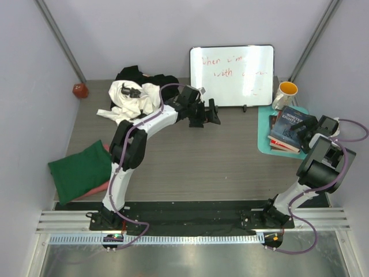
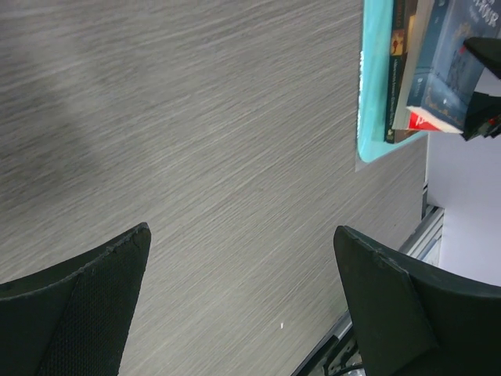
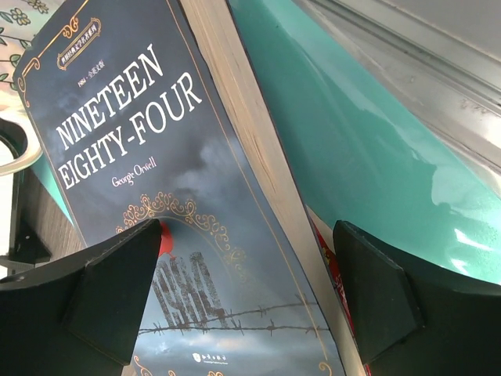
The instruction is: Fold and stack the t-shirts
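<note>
A crumpled white t-shirt (image 1: 131, 99) with black marks lies at the back left, with a black t-shirt (image 1: 137, 74) bunched behind it. A folded dark green t-shirt (image 1: 79, 169) lies at the left edge on top of a salmon pink one (image 1: 95, 190), which shows only as a strip. My left gripper (image 1: 206, 113) is open and empty above bare table, right of the white shirt; the left wrist view (image 2: 243, 298) shows only wood between its fingers. My right gripper (image 1: 297, 128) is open over the books; the right wrist view (image 3: 246, 298) shows it just above a book cover.
A stack of books (image 1: 290, 130) lies on a teal mat (image 1: 263, 128) at the right; the top one is "Nineteen Eighty-Four" (image 3: 156, 204). A whiteboard (image 1: 232, 75) stands at the back, with a yellow-lined mug (image 1: 285, 92) beside it. A small red object (image 1: 80, 90) sits at the back left.
</note>
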`<state>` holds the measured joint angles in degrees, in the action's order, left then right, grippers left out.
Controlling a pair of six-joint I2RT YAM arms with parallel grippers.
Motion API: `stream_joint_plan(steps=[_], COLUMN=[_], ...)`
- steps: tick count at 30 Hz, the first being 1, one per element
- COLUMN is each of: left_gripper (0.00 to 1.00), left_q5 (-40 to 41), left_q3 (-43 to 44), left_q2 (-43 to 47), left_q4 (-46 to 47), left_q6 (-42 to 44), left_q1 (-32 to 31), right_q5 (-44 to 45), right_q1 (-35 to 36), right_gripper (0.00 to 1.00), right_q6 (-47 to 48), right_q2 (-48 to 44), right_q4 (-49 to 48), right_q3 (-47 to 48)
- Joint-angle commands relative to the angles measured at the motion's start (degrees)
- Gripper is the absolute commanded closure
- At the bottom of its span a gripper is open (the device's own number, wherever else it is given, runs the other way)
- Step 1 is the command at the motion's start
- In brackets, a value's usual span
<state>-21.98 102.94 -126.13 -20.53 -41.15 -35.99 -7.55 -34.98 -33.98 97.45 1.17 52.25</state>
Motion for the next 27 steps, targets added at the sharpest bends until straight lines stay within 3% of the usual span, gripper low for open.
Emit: stream_joint_plan(steps=[1,8,17,18,20,23,24,27], left_gripper=[0.00,0.00,0.00,0.00,0.00,0.00,0.00,0.00], left_q5=[-2.01,-5.96,-6.50,-6.41,-6.15,-5.89,-5.80,-5.36], left_q3=[5.43,17.89,19.32,19.06,18.36,16.51,16.07,14.40], left_q2=[-2.71,-11.76,-13.01,-12.74,-12.22,-10.81,-10.03,-9.05], left_q4=[0.85,0.94,1.20,1.29,1.37,1.64,1.90,2.08], left_q6=[-0.69,-2.18,-2.36,-2.45,-2.27,-1.92,-1.83,-1.22], left_q1=[-0.05,-1.45,-4.71,-4.79,-4.71,-4.79,-4.71,-4.71], right_q5=[-2.29,0.17,1.31,1.49,2.19,2.71,2.80,2.89], right_q1=[1.41,3.07,6.15,6.68,7.12,7.47,7.47,7.47], right_gripper=[0.04,0.05,0.26,0.35,0.39,0.61,0.75,0.95], right_q6=[1.55,2.07,2.69,2.86,3.04,3.04,2.95,2.78], right_q2=[3.45,0.73,-1.56,-2.52,-3.40,-4.90,-5.07,-6.57], right_q4=[8.58,11.57,13.51,13.42,13.51,13.68,13.68,13.86], right_q3=[-1.89,-2.24,-4.78,-5.22,-6.45,-7.51,-7.60,-8.83])
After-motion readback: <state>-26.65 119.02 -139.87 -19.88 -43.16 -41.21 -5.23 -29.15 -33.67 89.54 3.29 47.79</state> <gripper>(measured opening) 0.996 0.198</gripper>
